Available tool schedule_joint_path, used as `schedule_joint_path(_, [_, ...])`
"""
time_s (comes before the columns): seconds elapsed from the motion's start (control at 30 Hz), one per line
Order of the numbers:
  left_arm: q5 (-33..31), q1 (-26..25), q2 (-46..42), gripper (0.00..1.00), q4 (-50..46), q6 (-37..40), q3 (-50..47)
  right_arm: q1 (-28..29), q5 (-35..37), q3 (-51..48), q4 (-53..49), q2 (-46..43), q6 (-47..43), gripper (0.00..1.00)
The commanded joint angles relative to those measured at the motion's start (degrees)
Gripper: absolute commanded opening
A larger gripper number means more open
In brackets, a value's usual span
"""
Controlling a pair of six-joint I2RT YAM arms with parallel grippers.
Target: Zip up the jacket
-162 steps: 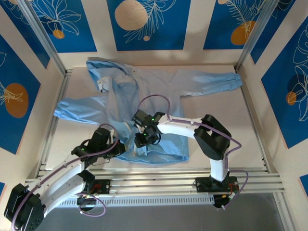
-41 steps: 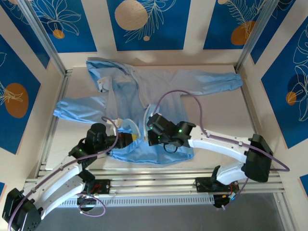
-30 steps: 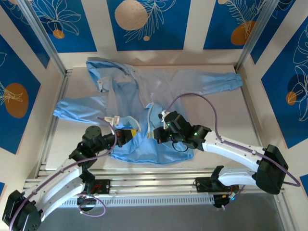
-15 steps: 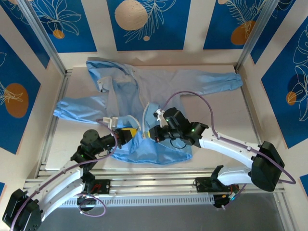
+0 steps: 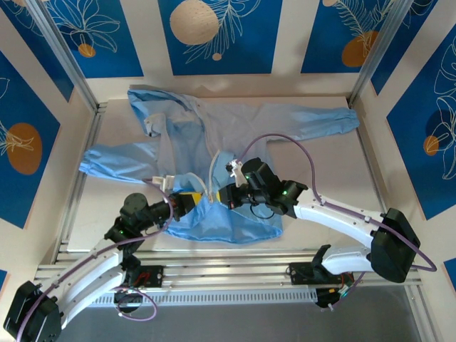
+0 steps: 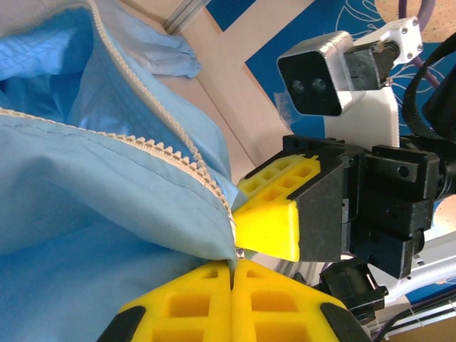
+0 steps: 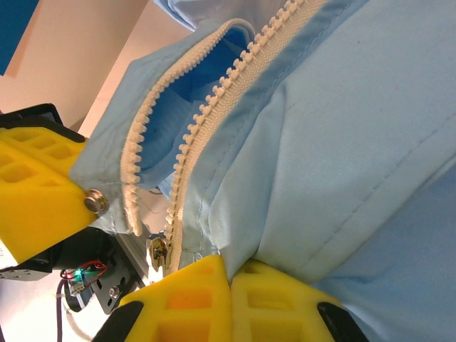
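Nearest the arm bases, the hem of the jacket (image 5: 214,125) lies along the near edge of the table (image 5: 335,171). It is drawn into a small peak at its middle, where both grippers meet. The left gripper (image 5: 192,201) is closed on the bottom corner of one front panel. In the left wrist view its pads (image 6: 217,281) are pressed together with the fabric tip pinched between them. The right gripper (image 5: 224,198) is closed on the hem of the other panel, just beside the slider (image 7: 158,251), which hangs at the foot of that panel's tooth row. The two grippers stand just beside each other; whether they touch cannot be told.

Progress: the two halves of the zipper (image 7: 214,121) lie close at the bottom but are seen apart along their whole visible length, and no teeth are meshed. A snap (image 7: 96,201) sits at the corner beside the left gripper's pad. The task is judged to be at its start. The foot of the slider-less row is yet to be seated in the slider, and the slider is then to be drawn up to the collar.

Orientation: the jacket is spread front-up. Its long axis runs from the near hem toward the hood (image 5: 160,100) at the far left, so the zipper line leans leftward as it recedes. One sleeve (image 5: 320,121) is stretched to the far right, the other sleeve (image 5: 107,160) to the left.
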Motion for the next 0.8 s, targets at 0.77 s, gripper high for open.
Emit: schedule_joint_path(0.77, [-2.12,1.60,0.11,0.00,3.82,-8.28,-2.42,0.17,-1.77,-0.28,4.01,0.33,0.65,0.00])
